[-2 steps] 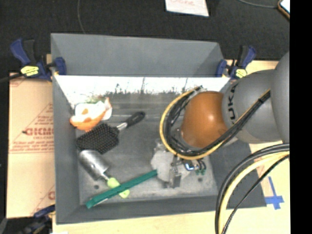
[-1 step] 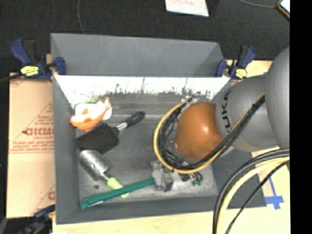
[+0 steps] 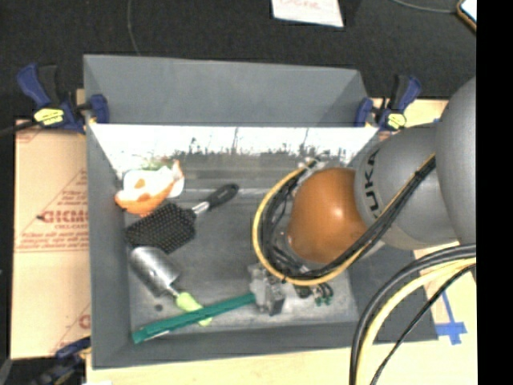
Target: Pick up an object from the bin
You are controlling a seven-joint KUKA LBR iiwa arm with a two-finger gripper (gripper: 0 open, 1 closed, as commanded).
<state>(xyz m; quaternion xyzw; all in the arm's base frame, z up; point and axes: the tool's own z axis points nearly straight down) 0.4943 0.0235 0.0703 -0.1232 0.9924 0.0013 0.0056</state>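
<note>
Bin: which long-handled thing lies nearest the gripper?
The green stick, lowest in the view; its end reaches the gripper, while the black hairbrush lies farther left.

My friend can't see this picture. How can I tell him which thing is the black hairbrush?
Look in the left half of the grey bin. The hairbrush lies between the orange and white toy above it and the shiny silver tube below. It is the only black thing there, with a bristly pad and a thin handle pointing up-right.
</note>
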